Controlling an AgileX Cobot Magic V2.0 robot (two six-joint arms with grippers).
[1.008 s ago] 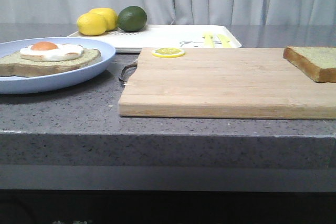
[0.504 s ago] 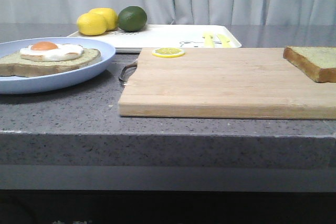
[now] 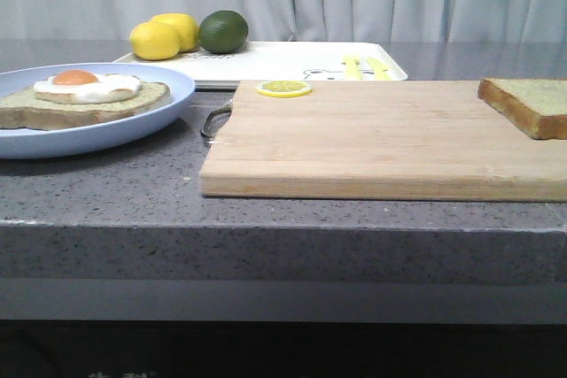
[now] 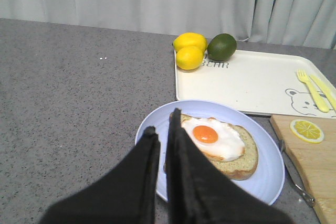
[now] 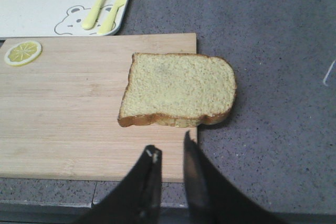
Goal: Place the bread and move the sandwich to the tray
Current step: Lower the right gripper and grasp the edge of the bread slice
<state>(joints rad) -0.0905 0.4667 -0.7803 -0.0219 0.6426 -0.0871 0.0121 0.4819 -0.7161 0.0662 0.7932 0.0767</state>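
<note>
Layout at the outset of the task. The bread (image 5: 178, 89), a bare slice, lies flat on the far right corner of the wooden cutting board (image 3: 372, 135), one rounded end overhanging the board's edge above the grey surface (image 3: 133, 183); that overhang probably offers a free edge for a grasp. The right pincer (image 5: 169, 153) hangs above and just short of the slice, touching nothing, its two fingers drawn close with only a narrow gap. The sandwich (image 4: 220, 142), so far an egg-topped slice without its cover, rests on the pale blue plate (image 4: 262, 182) to the left of the board. The left pincer (image 4: 163, 129) hovers over the plate's near rim, fingers nearly together and empty. Neither arm appears in the front view. The tray (image 3: 283, 61) stands behind board and plate, carrying two lemons (image 3: 164, 34) and a lime (image 3: 222, 31) at its left end, but the egg-topped slice seems the likely landing place. A lemon slice (image 3: 283, 88) sits at the board's back edge, clear of the likely path from bread to plate. No step looks done yet.
</note>
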